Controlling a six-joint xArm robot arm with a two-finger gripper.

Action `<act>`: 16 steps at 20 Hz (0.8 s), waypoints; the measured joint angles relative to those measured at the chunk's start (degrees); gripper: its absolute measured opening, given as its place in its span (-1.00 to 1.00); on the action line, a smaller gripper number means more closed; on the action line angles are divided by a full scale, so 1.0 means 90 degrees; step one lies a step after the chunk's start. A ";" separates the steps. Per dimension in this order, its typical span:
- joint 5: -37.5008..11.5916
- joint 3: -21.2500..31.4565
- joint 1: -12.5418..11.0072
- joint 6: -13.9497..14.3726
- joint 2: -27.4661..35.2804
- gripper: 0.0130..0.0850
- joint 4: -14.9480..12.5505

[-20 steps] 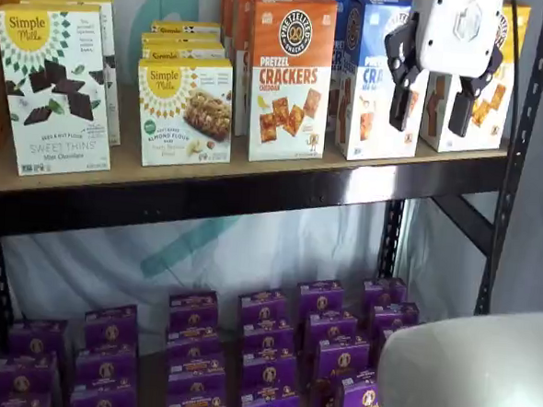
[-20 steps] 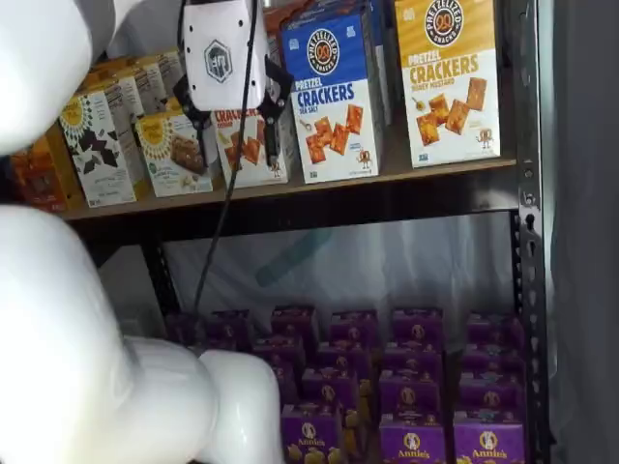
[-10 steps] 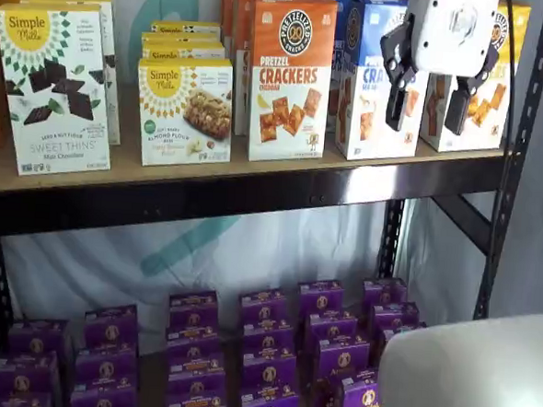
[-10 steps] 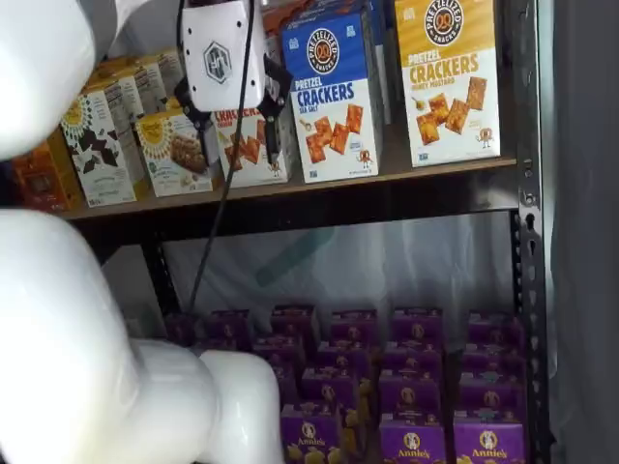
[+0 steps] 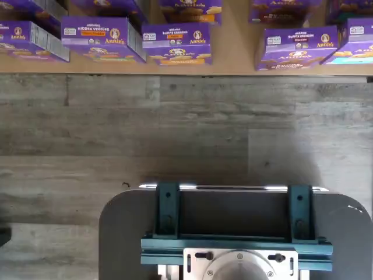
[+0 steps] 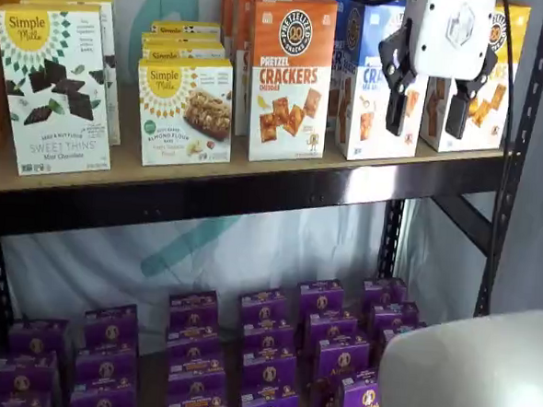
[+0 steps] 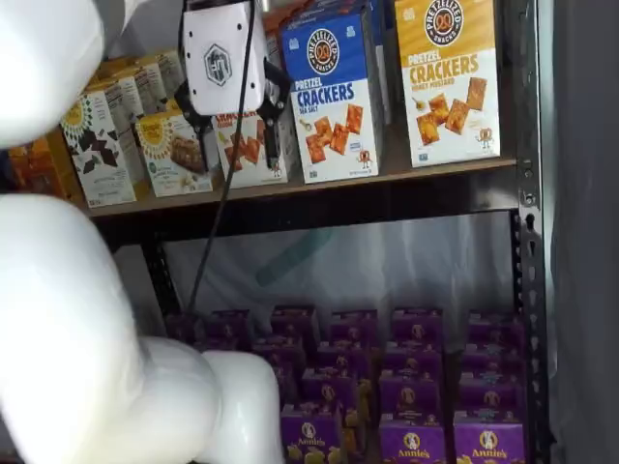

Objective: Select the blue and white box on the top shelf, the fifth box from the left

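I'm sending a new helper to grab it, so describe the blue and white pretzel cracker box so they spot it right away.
Look at the top shelf, the wooden board above the purple boxes. Near its right end stand three tall pretzel cracker boxes side by side. The blue and white box is the middle one, blue on top, between the orange cheddar box and the yellow box.

Wrist view downward, shelf views frontal — shared shelves [image 6: 254, 179]

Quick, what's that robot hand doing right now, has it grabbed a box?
Hand: open, a clear gap between its two black fingers, holding nothing, in front of the top-shelf boxes.
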 joint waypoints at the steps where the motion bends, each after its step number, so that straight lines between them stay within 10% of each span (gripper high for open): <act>1: -0.0006 0.0011 -0.0001 -0.0001 -0.0003 1.00 0.0003; 16: -0.0261 0.0113 -0.0088 -0.0104 -0.0026 1.00 0.0003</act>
